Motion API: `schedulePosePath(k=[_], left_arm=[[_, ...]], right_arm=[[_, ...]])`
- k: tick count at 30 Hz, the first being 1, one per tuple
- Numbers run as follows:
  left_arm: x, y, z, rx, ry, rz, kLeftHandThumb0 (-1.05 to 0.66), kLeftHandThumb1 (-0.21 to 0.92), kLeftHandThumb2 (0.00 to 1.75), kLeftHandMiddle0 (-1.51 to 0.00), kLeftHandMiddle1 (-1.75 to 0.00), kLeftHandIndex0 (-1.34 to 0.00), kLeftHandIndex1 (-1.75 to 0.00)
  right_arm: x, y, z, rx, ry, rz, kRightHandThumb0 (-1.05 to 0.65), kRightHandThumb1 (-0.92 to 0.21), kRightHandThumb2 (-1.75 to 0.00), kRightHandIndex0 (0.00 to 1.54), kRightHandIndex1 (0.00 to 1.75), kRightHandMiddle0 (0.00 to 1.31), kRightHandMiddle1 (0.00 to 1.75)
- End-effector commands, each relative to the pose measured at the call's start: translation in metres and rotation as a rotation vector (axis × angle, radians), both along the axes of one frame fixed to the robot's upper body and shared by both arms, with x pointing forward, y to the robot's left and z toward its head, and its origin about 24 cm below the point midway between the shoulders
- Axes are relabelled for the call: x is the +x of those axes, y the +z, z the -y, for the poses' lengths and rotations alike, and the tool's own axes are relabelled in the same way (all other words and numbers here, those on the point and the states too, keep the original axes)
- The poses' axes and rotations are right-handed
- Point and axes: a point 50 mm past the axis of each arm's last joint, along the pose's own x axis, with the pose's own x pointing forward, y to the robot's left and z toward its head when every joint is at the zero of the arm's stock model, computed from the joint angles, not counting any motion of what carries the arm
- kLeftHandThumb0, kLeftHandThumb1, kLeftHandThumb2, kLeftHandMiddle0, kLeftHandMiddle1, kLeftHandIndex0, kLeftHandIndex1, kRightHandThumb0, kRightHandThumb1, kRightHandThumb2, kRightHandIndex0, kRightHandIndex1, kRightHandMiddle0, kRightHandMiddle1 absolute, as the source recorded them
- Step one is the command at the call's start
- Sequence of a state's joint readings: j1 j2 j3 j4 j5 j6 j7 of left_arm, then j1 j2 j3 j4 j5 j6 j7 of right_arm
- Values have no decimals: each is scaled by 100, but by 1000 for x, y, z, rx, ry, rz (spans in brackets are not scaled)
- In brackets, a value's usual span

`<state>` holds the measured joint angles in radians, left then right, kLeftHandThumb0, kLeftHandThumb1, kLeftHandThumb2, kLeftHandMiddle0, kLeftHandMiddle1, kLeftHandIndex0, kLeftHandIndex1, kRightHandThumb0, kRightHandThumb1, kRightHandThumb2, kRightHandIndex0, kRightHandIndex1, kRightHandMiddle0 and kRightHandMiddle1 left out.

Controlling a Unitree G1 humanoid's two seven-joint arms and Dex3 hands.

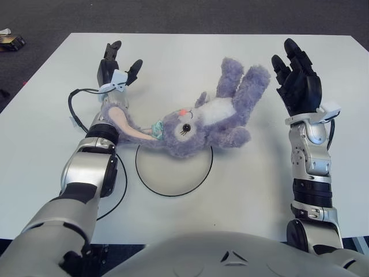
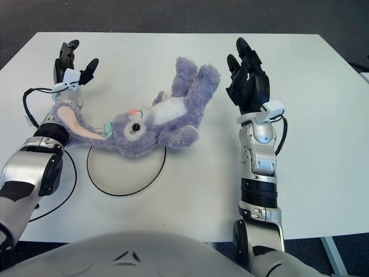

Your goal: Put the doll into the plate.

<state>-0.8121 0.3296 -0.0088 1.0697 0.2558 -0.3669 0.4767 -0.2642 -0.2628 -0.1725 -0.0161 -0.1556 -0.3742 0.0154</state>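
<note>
Half the doll (image 1: 199, 124) is laid over the plate (image 1: 173, 187); nothing is held by the open right hand (image 1: 298, 86) or left hand (image 1: 117, 66)

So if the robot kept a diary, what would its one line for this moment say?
plush bunny: head over plate rim, body on table | right hand: open, apart from bunny | left hand: open, by the ear
</note>
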Motion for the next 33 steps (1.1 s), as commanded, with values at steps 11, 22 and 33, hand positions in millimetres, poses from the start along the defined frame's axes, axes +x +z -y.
schedulePosePath(k=[11,22,33], left_arm=[[-1,-2,-1,9,8,-7,-56,92,28,-51,0,-36,-40],[0,-3,1,8,5,-12,-55,92,27,-51,0,-36,-40],[2,-3,4,8,0,-16,-55,92,27,-50,0,-37,-40]], right_arm=[[-16,34,-14,-710,-83,266,-66,-92,-38,22,0,31,0],[-27,40,-18,-883,-37,217,-65,-92,-39,17,0,29,0],[-32,43,-24,-966,7,211,-65,-92,-39,14,0,28,0]])
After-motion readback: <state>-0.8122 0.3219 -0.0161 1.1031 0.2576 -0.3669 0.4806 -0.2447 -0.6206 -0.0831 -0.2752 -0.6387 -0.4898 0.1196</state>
